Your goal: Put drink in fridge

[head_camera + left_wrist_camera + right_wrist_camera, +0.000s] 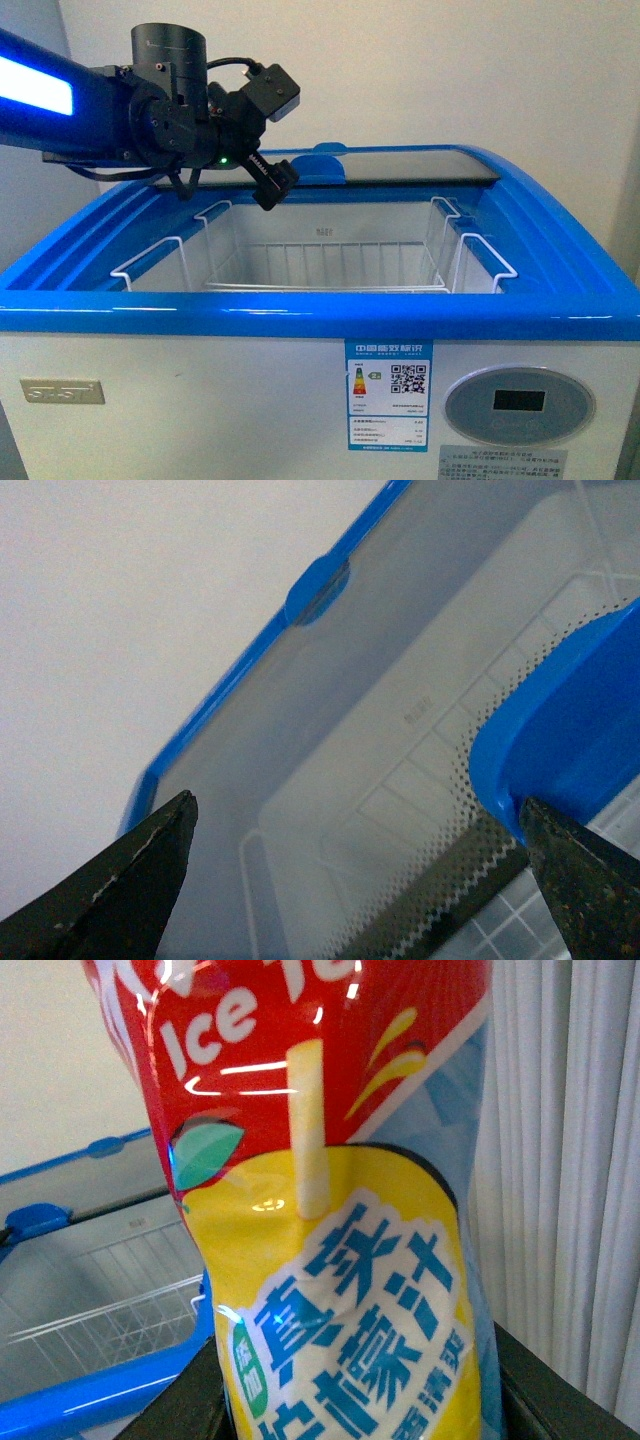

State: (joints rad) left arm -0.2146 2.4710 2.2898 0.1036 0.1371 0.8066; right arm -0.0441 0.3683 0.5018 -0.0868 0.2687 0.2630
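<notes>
Closest to the lens, one drink (330,1260) fills the right wrist view, clamped low down by the right pincer (360,1410). It is not yet inside the fridge (200,400), whose blue rim (90,1400) is seen at that frame's lower left. One left pincer (272,188), spread wide and empty, is held over the opening at the front view's upper left. That arm or the rim could be struck during lowering, and the glossy bottle could slip. Counted: one fridge, one lid (420,165), seemingly three wire baskets (320,265).
</notes>
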